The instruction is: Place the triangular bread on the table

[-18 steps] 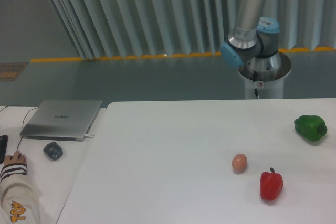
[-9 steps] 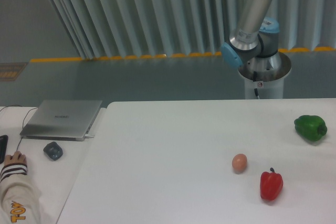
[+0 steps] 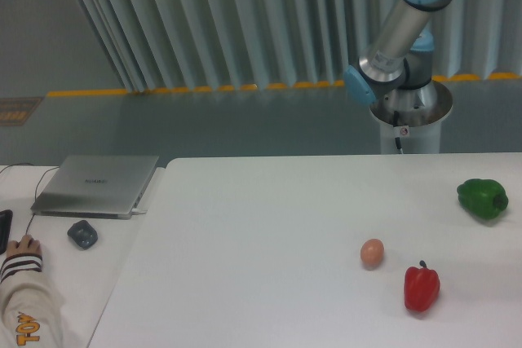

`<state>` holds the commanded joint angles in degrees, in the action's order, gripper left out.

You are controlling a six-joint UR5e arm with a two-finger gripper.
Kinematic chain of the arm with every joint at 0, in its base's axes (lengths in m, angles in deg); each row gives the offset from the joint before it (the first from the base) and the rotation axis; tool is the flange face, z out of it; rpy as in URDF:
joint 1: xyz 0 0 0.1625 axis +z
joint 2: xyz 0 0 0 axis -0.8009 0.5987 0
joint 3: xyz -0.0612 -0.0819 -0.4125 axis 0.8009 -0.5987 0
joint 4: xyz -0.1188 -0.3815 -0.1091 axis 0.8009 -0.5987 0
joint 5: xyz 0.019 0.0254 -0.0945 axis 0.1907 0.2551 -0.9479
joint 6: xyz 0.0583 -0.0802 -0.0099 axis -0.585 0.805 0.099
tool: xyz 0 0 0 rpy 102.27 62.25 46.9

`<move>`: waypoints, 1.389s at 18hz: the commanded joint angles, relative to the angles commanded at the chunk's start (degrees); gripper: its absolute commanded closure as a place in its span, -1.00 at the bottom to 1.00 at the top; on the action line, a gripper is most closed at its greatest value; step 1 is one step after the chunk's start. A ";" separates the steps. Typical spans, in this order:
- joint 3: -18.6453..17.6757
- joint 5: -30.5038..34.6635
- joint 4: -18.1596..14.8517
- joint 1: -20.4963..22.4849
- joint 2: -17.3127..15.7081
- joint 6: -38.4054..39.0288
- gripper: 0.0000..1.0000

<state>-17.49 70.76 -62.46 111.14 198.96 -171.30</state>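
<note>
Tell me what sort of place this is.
Probably a robotics lab: a robot arm on a pedestal behind a white table, a silver laptop on a side desk, and yellow floor-marking tape by a ribbed curtain.

**Colours on and around the white table**

The large matte table (image 3: 269, 226) is plain white. On it sit a glossy green bell pepper (image 3: 483, 198), a shiny red bell pepper (image 3: 422, 287) and a small tan egg (image 3: 372, 253). The robot arm (image 3: 400, 30) is silver with light-blue joints. A silver laptop (image 3: 96, 184) rests beside a dark grey mouse (image 3: 81, 234).
</note>
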 joint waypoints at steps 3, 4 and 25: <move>-0.53 0.00 1.40 -0.44 0.79 0.70 -0.97; -0.53 0.00 1.93 -0.44 1.05 0.79 -0.97; -0.53 -1.58 -0.78 0.09 -3.15 -0.08 0.95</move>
<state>-18.02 69.18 -63.24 111.22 195.80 -171.39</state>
